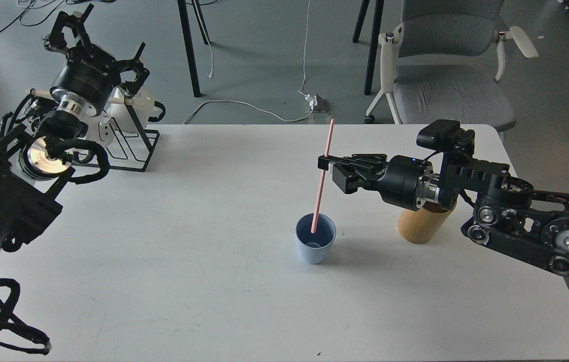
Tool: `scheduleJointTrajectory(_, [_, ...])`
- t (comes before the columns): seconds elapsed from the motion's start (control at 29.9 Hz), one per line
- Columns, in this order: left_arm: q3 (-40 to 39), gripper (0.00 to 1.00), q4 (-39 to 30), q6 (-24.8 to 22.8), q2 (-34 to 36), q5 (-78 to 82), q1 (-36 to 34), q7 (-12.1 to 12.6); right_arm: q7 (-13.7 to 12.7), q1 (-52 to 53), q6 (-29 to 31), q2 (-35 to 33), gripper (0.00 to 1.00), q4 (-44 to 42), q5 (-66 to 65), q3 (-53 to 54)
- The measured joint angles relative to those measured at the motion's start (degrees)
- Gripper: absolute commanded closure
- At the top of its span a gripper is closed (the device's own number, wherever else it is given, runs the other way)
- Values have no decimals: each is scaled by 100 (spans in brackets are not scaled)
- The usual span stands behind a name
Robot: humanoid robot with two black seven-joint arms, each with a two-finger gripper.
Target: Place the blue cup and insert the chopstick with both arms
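The blue cup (315,245) stands upright near the middle of the white table (214,281). My right gripper (325,164) reaches in from the right above the cup and is shut on the pink chopstick (321,178). The chopstick hangs almost upright, and its lower tip is inside the cup's mouth. My left gripper (71,22) is raised at the far left, above the mug rack, open and empty, far from the cup.
A tan bamboo cylinder (422,224) stands right of the cup, partly behind my right arm. A black wire mug rack (131,146) with white mugs sits at the table's back left corner. A grey chair (440,75) and cables are on the floor beyond.
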Motion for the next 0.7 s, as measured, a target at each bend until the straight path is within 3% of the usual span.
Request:
scheduleJointTrajectory(0.37, [0,0,31,0,-9,-1,7,0,0,-175,1,-2,78,-90,0,-13])
scheduleJointTrajectory(0.53, [0,0,35,0,-17,-1,4,0,5,-311,1,-57,61,-71,0,-13])
scheduleJointTrajectory(0.6, [0,0,36,0,-17,-1,0,0,7,-337,1,-69,40,-65,5,-8])
scheduleJointTrajectory(0.67, [0,0,62,0,-23,-1,-1,0,9,-344,1,-74,6,-56,36,40])
scheduleJointTrajectory(0.7, [0,0,74,0,-25,-1,-1,0,11,-344,-13,-78,6,-49,61,89])
